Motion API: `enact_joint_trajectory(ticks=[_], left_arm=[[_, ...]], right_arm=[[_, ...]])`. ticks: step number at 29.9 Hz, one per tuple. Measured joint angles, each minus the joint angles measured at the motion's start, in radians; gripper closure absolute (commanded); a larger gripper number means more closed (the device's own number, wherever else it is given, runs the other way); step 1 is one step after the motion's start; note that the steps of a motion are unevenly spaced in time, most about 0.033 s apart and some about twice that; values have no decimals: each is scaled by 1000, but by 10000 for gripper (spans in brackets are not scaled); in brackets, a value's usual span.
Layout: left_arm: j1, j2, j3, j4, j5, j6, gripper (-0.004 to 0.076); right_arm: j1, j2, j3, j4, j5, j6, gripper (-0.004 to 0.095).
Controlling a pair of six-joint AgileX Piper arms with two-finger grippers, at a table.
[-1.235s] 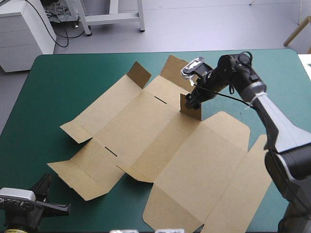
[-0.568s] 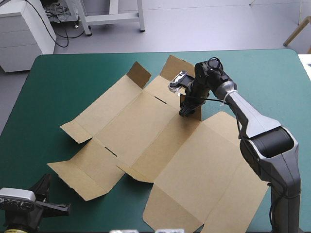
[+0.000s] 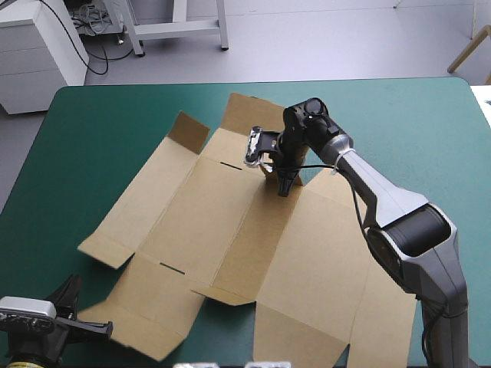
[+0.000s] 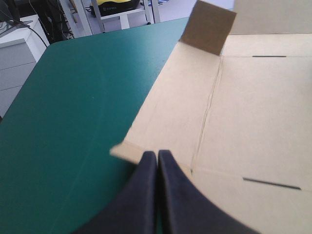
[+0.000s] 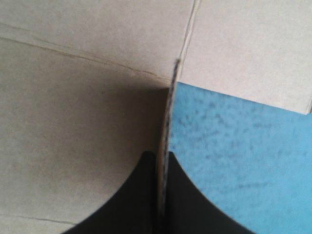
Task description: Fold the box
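Sprawling across teal-green cover (image 3: pixel 107 130), brown box (image 3: pixel 199 218)

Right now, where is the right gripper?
In the high view the right gripper sits toward the table's far side, about mid-width, shut on an upright flap of the brown box.

- A robotics lab or test room, by the look of it.
- A table (image 3: pixel 100 130) under a teal-green cover fills most of the high view. A grey and black robot arm (image 3: pixel 406 230) reaches over the box (image 3: pixel 192 215), a cut sheet of brown board.
- Upper left of the high view: a white drawer cabinet (image 3: pixel 34 57) on a plain grey floor (image 3: pixel 322 38), with loose black cables (image 3: pixel 92 23) beside it.
- Top centre: the white legs of a metal frame (image 3: pixel 176 28).
- Upper right: a pale wooden leg (image 3: pixel 468 52).
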Motion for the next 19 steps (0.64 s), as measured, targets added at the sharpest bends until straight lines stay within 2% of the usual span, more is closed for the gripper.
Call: enact_joint_trajectory(ticks=[9, 13, 19], left_arm=[[0, 0, 0, 0, 0, 0, 734], [0, 0, 0, 0, 0, 0, 734], [0, 0, 0, 0, 0, 0, 734]], right_arm=[[103, 4, -19, 32, -84, -207, 928], [114, 24, -21, 37, -116, -219, 928], [114, 56, -22, -9, -149, -163, 928]])
